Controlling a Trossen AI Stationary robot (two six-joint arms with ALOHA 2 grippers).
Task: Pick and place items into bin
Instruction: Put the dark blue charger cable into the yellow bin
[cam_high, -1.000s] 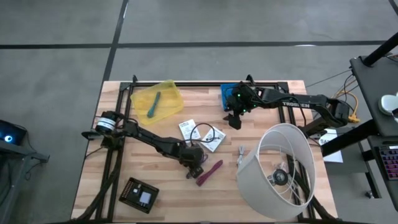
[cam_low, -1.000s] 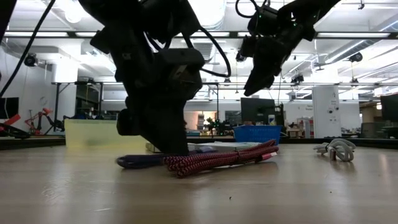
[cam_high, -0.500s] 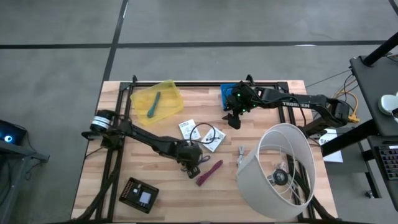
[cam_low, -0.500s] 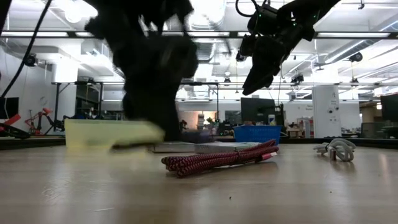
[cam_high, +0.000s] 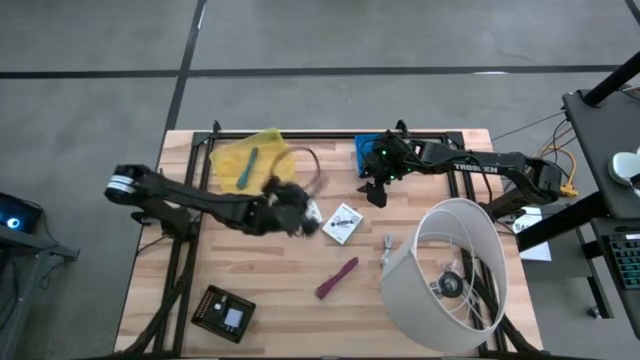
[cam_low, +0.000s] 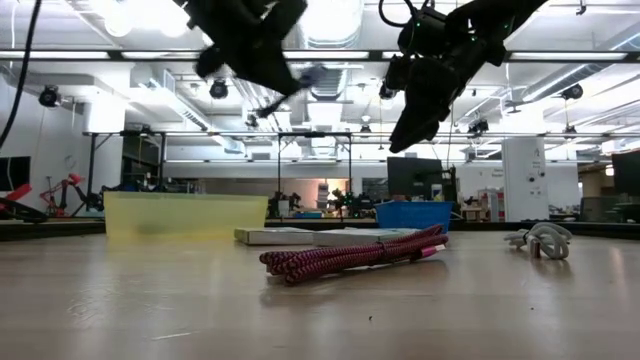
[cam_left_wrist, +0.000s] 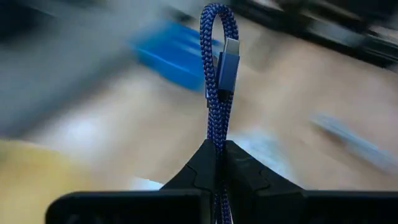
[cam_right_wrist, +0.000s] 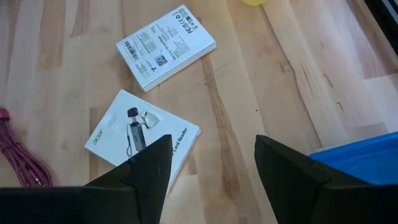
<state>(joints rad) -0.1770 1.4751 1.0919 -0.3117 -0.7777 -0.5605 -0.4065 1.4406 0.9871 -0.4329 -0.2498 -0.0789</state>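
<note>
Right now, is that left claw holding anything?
Yes. The left gripper is shut on a blue braided cable, whose looped end sticks up between its fingers in the left wrist view.

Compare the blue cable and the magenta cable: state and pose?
The blue braided cable is pinched in the left claw, shut on it, up off the table near the yellow bin; the magenta braided cable lies loose on the table, untouched. The blue cable stands as a loop with its plug showing; the magenta cable lies flat in a bundle. Both are braided. The right claw hangs open, empty.
</note>
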